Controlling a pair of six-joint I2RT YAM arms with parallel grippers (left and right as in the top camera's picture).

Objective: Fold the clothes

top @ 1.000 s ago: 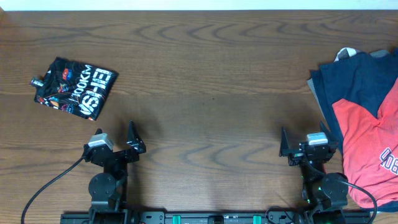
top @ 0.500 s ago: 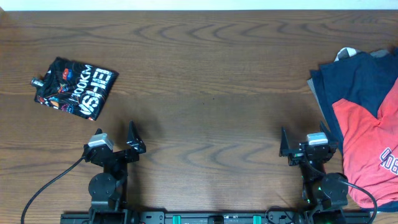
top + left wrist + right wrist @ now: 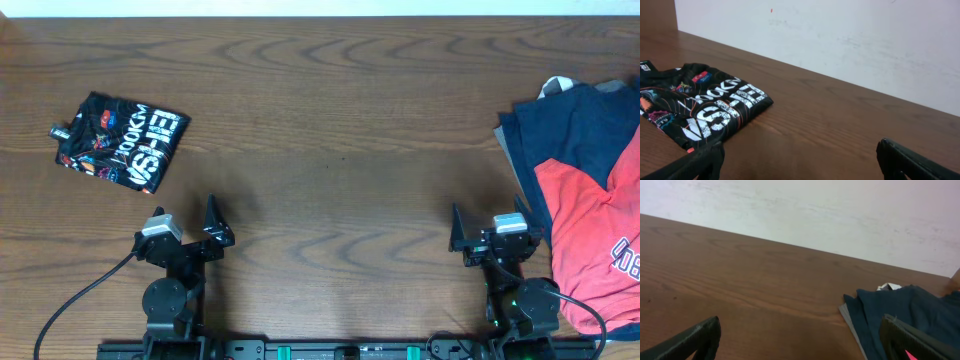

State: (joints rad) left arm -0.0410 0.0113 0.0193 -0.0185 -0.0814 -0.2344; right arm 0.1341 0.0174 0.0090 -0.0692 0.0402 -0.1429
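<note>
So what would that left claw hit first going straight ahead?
Ahead of the left gripper is only table, then the white wall. The black jersey lies left of that line; its corner might catch the left finger, hard to judge.

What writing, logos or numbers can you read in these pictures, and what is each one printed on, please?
"100KM", roughly: smaller white letters on the folded black jersey; the fold cuts it off.
"VSHE", roughly: large white letters on the same jersey.
Small colourful logos on the jersey: too small to read.
White characters on the red shirt: cut by the frame edge, unreadable.
</note>
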